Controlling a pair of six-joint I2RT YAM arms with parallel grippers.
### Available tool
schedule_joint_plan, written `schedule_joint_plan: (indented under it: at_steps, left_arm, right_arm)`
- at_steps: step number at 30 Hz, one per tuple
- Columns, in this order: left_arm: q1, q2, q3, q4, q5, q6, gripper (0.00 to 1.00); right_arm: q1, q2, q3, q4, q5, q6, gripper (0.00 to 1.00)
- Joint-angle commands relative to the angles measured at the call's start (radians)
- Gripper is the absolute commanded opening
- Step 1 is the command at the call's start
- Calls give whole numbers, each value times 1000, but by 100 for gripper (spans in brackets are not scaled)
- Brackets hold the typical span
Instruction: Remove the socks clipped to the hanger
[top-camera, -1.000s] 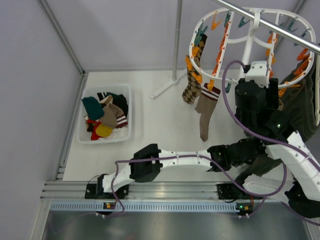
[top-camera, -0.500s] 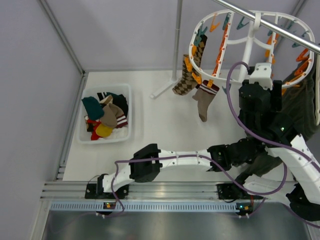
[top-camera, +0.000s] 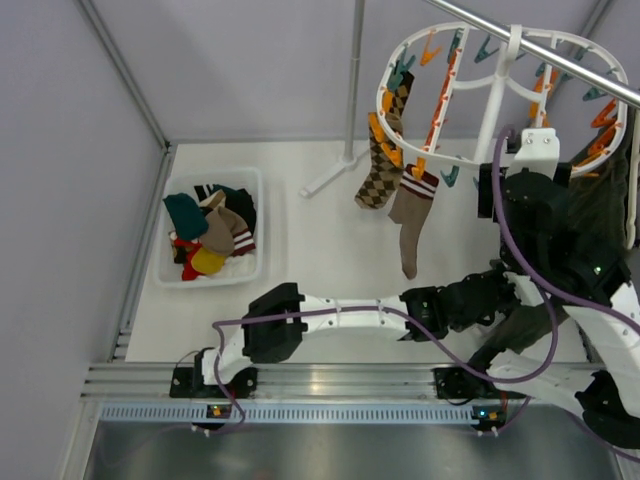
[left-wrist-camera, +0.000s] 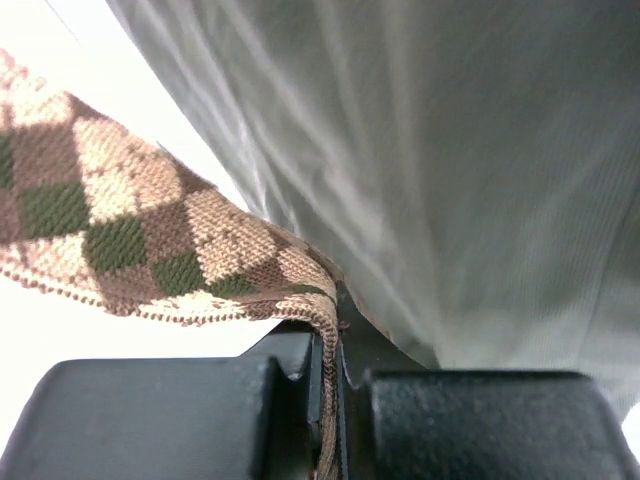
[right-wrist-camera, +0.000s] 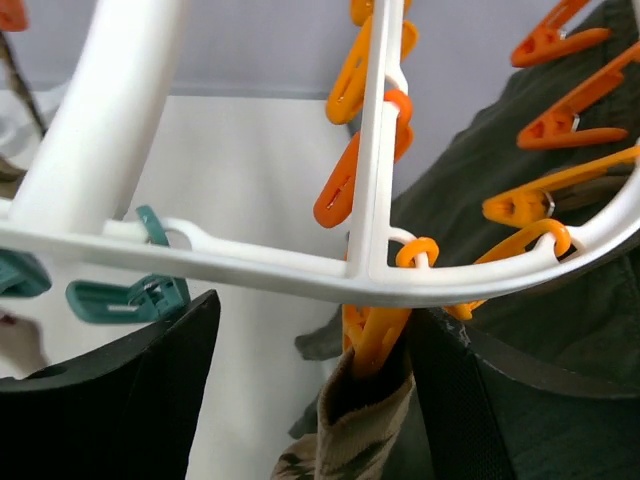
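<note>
The white oval hanger (top-camera: 400, 60) hangs from a rail at the back right. An argyle sock (top-camera: 378, 172) and a brown sock (top-camera: 410, 218) hang from orange clips on its left rim. My right gripper (right-wrist-camera: 310, 400) is open just under the hanger's rim (right-wrist-camera: 250, 262). Its fingers (right-wrist-camera: 110, 400) stand either side of an orange clip (right-wrist-camera: 375, 335) that holds a patterned sock cuff (right-wrist-camera: 365, 425). My left gripper (left-wrist-camera: 330, 400) is shut on the edge of a brown and green argyle sock (left-wrist-camera: 120, 240). In the top view the left gripper (top-camera: 470, 298) lies low under the right arm.
A white bin (top-camera: 262, 230) with several loose socks sits on the table at the left. A metal rail (top-camera: 540, 50) and its upright pole (top-camera: 352, 90) carry the hanger. A dark green garment (top-camera: 600, 215) hangs at the right, and it also shows close behind the left gripper (left-wrist-camera: 470, 150).
The right arm has moved slightly along the hanger's rim. The hanger and its two clipped socks swung and settled back. The left arm shifted slightly left.
</note>
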Motion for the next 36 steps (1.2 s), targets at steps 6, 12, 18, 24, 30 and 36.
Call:
schedule_joint_plan:
  at_steps: [6,12,18,24,30,36]
  left_arm:
    - [70,-292,-302,22,123,-193,0]
    - [198,-526,-552,22,347,-374,0]
    - [298,-691,-701,22,677,-460,0]
    - [374,-815,-810,22,783,-549,0]
    - [453,-850,-827,22,839,-680,0]
    - [484,-883,-832,22,869,-718,0]
  right_arm:
    - [-14,-61,73,-58,-340,90,80]
    - [-14,-75,90,-32,-527,110,84]
    - [-14,-82,97,13,-705,124,85]
    - [-14,-128,36,105,-765,173,86]
    - [-14,-236,-134,299,-746,222,83]
    - [-14,-308,-263,455,-698,261,82]
